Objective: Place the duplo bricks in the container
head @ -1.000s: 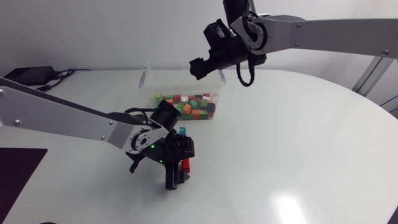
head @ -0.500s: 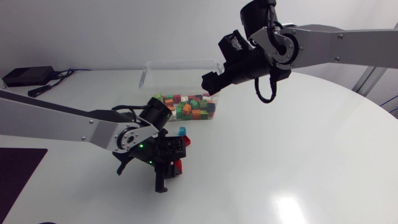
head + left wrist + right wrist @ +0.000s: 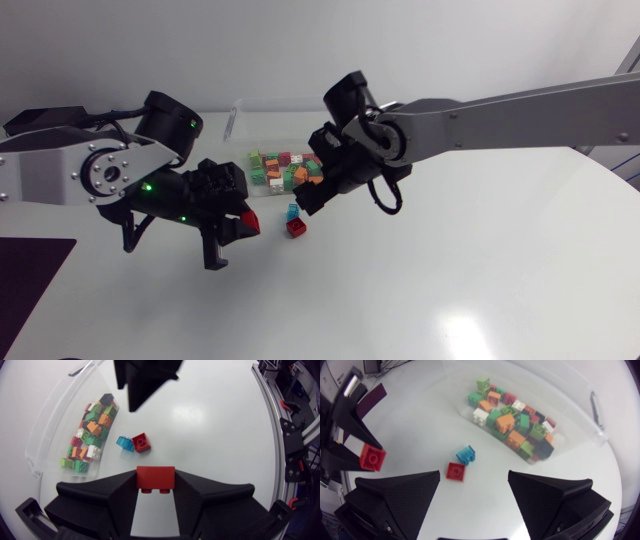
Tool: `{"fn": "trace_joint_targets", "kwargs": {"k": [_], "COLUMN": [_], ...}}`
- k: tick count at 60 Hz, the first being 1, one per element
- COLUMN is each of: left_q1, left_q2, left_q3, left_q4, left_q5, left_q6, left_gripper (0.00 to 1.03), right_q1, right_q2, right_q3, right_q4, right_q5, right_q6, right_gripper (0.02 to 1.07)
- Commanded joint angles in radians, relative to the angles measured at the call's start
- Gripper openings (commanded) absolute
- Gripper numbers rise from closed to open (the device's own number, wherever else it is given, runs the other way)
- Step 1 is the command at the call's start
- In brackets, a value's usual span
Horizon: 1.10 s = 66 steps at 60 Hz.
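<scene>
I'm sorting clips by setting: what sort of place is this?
Probably a robotics lab bench: a left arm and right arm over a plain white table, the left hand shut on a red brick, and a clear container of loose bricks.

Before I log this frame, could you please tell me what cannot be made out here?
Head view: the right arm hides the container's right end.
Left wrist view: the left gripper covers the held red brick's sides.
Right wrist view: the view's edge cuts off the container's far end.
</scene>
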Motion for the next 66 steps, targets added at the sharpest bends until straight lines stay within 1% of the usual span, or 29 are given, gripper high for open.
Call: {"fn": "trace_joint_targets", "kwargs": {"k": [1,14,29,35,40,47,55,59,63,66], "left_q1": [0.035,0.102,0.134,0.154,0.166,0.183,0.191,0.193,0.199,0.199], "left_q2": [-0.023,-0.024,-0.003,0.031,0.063,0.115,0.188,0.226,0.266,0.290], "left_q3": [0.051,0.134,0.217,0.265,0.306,0.351,0.412,0.436,0.466,0.482], "left_q4": [-0.010,0.002,0.097,0.128,0.151,0.203,0.236,0.254,0.268,0.277], "left_q5": [0.018,0.059,0.065,0.075,0.085,0.085,0.085,0.085,0.085,0.085], "left_q6": [0.011,-0.037,-0.121,-0.157,-0.180,-0.207,-0.236,-0.247,-0.262,-0.269], "left_gripper": [0.30,0.30,0.30,0.31,0.31,0.31,0.31,0.31,0.31,0.31], "right_q1": [0.021,0.058,0.063,0.063,0.067,0.078,0.087,0.089,0.090,0.090], "right_q2": [0.059,0.163,0.273,0.304,0.319,0.346,0.369,0.373,0.382,0.384], "right_q3": [0.025,0.102,0.192,0.220,0.232,0.254,0.274,0.281,0.289,0.289], "right_q4": [-0.023,-0.068,-0.104,-0.123,-0.129,-0.143,-0.147,-0.147,-0.155,-0.155], "right_q5": [0.006,0.028,0.038,0.038,0.038,0.046,0.051,0.055,0.058,0.060], "right_q6": [0.024,0.025,0.028,0.033,0.033,0.033,0.038,0.038,0.038,0.038], "right_gripper": [1.00,1.00,1.00,0.96,0.95,0.90,0.82,0.75,0.65,0.60]}}
